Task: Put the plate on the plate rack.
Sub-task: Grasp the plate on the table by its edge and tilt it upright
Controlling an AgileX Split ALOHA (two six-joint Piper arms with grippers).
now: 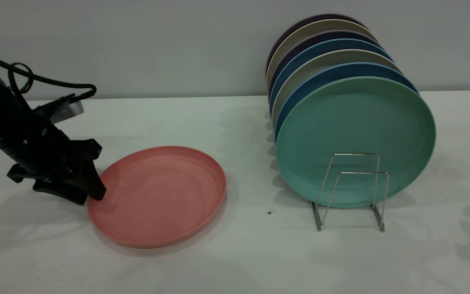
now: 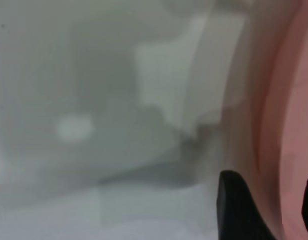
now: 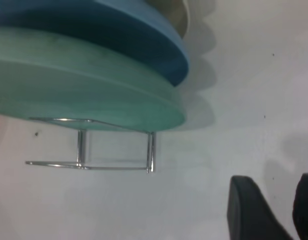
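Observation:
The salmon-pink plate (image 1: 165, 196) lies flat on the white table, left of centre. My left gripper (image 1: 90, 197) is at the plate's left edge, open, with its fingers on either side of the rim; the left wrist view shows the pink rim (image 2: 286, 150) between the two dark fingertips (image 2: 239, 210). The silver wire plate rack (image 1: 351, 192) stands to the right, its two front loops free. My right gripper (image 3: 274, 200) is out of the exterior view; its wrist view shows it open and empty over bare table, off from the rack (image 3: 113, 150).
A mint-green plate (image 1: 355, 139) stands upright in the rack, with several blue, beige and dark plates (image 1: 320, 53) stacked behind it. It also shows in the right wrist view (image 3: 83, 90). A grey wall runs behind the table.

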